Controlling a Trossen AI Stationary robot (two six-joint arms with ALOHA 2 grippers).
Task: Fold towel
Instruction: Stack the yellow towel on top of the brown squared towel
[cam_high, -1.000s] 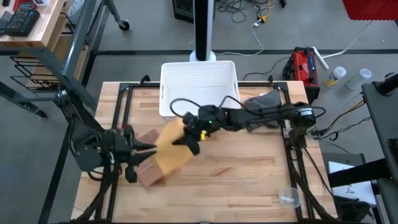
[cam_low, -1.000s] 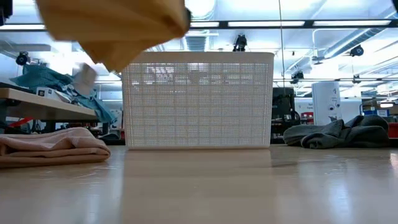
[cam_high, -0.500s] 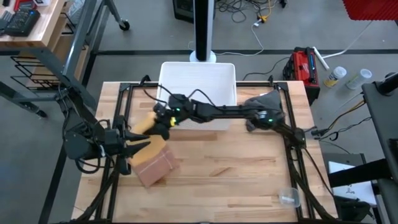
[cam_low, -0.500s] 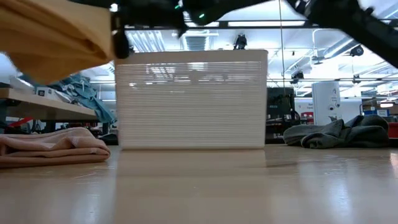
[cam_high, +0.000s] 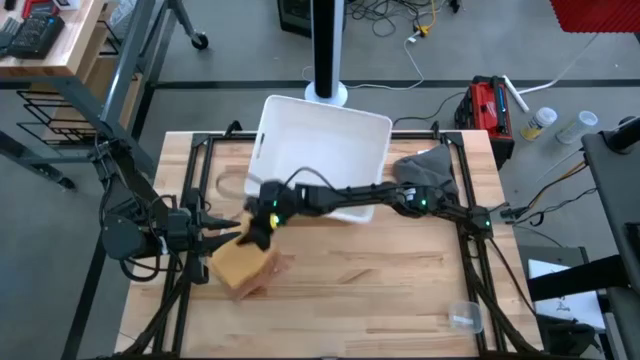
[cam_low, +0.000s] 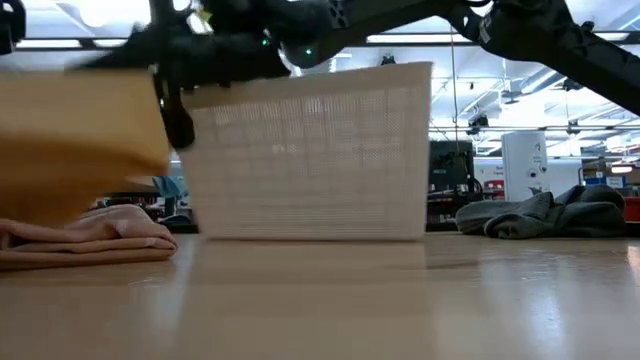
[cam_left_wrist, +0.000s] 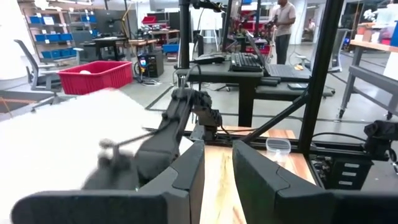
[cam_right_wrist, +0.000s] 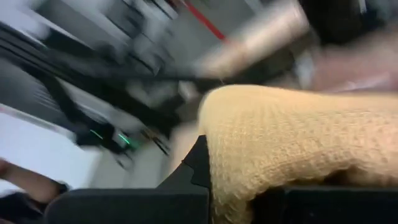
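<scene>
Right gripper (cam_high: 262, 226) pinching the yellow towel (cam_high: 240, 262) above the pink towel (cam_high: 262, 281) at the desk's (cam_high: 400, 280) left, left gripper (cam_high: 222, 232) spread just beside it

Folded mustard-yellow towel (cam_high: 240, 262), waffle-textured, held just above a folded pink towel (cam_low: 85, 232), table's left side

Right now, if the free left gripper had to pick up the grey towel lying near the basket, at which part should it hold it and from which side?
Probably from above, at a raised fold: the grey towel lies crumpled at the table's far right edge, beside the white basket, so its bunched ridge gives the fingers something to pinch. The left gripper is far across the table.
</scene>
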